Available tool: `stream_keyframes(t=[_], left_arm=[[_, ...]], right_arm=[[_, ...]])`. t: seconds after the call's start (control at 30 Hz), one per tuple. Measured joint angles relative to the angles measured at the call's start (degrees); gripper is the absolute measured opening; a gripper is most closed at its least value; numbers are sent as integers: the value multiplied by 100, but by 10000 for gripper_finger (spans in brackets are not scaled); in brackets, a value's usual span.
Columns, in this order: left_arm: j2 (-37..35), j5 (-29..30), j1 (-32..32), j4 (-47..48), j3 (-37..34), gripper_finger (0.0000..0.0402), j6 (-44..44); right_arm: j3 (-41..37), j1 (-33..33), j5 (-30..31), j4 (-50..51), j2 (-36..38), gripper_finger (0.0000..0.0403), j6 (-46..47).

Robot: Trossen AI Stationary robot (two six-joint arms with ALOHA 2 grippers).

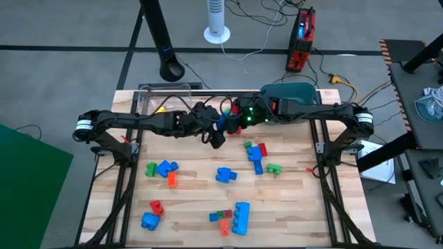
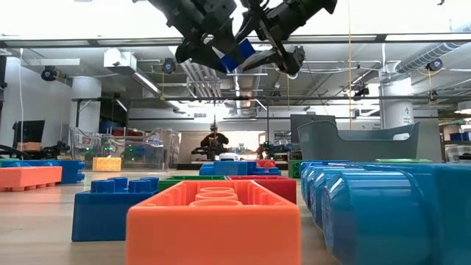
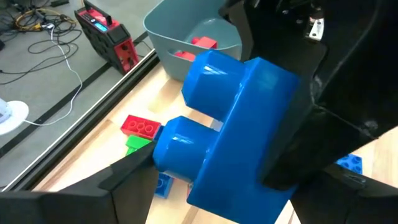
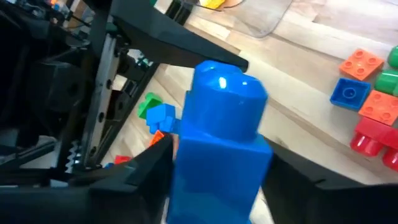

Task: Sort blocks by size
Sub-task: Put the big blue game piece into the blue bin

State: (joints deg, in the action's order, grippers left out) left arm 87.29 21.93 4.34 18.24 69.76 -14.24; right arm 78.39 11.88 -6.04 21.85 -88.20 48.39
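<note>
Near edge: long blue brick (image 1: 241, 218) and a red-green cluster (image 1: 223, 217) at centre; blue chunk (image 1: 149, 220) and small red brick (image 1: 157, 206) at near left.
Mid table: blue bricks (image 1: 165, 169) with an orange one (image 1: 171, 180) on the left; lone blue brick (image 1: 225, 175) at centre; blue-red-green group (image 1: 257, 153) on the right.
Held brick: chunky blue brick (image 3: 230, 134), lifted clear of the table at far centre, between both arms.
Left gripper (image 1: 216, 137): fingers closed against the blue brick.
Right gripper (image 1: 232, 119): fingers also closed against the same brick, from the opposite side.
Far edge: teal tub (image 1: 294, 93) on the right, holding red pieces; clear box (image 1: 163, 96) on the left.
Risk: both grippers pinch one brick; if one lets go late or pulls early, the brick may twist loose and drop among the unsorted blocks, or the fingers may collide.
</note>
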Motion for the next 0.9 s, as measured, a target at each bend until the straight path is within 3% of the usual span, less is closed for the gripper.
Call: stream_keyframes(t=[0.17,0.3,0.43,0.57,0.73,0.9], left_arm=[[0,-7,2,4,0,304,23],[0,-169,7,78,0,306,117],[0,-203,-4,548,0,306,108],[0,-198,7,1171,0,307,-13],[0,-197,0,1722,0,307,-281],[0,-195,0,1900,0,307,-587]], right_arm=[[0,15,6,22,54,125,-110],[0,42,-1,146,78,125,-259],[2,239,138,976,179,125,-466],[159,552,849,2425,229,125,-835],[382,1194,2225,4286,247,125,-1201],[268,2136,3213,5168,190,138,-1281]])
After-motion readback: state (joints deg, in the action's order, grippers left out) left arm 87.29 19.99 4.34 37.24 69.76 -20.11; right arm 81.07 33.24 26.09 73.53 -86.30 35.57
